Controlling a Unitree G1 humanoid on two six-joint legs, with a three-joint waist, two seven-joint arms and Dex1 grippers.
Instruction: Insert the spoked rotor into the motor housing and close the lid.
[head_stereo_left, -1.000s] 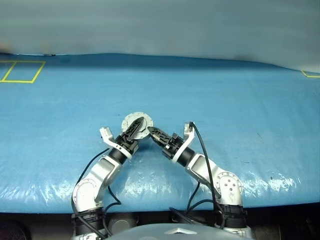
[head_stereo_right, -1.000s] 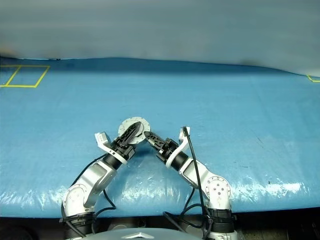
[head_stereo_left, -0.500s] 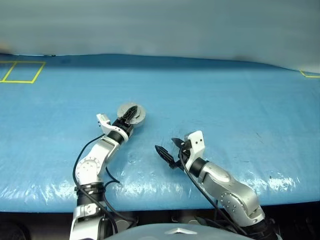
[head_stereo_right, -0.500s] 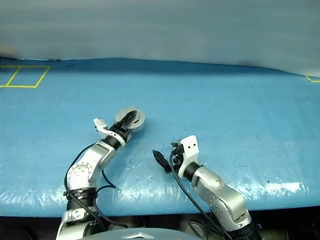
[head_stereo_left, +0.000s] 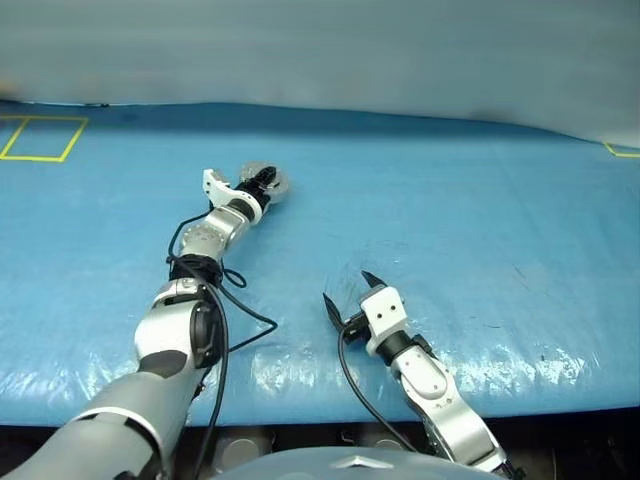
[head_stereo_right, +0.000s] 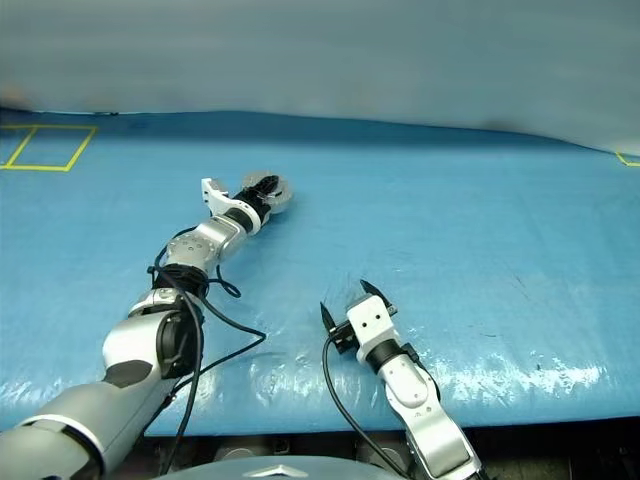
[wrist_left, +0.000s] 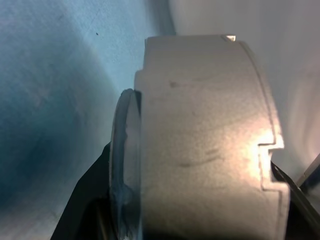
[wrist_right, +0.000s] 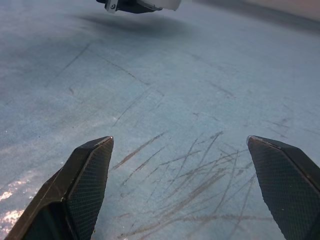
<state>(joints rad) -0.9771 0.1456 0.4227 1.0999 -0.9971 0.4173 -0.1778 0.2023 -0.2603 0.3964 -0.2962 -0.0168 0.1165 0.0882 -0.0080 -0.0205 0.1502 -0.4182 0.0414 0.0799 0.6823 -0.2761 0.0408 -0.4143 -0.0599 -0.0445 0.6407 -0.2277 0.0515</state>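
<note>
On blue table (head_stereo_left: 480, 200): one motor housing (head_stereo_left: 268, 183), two pincers.

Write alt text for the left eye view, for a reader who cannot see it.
The robot's left hand reaches far across a blue table, gripping the closed grey motor housing. Nearer the front edge, its right hand hovers open and empty over the table.

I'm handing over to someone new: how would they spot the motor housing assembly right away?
Start from the blue table cover and follow the outstretched left arm toward its far side. At the arm's tip, the left tool is shut on the motor housing, a round, light grey metal disc-shaped piece. The right tool is open with nothing in it, near the front edge.
</note>
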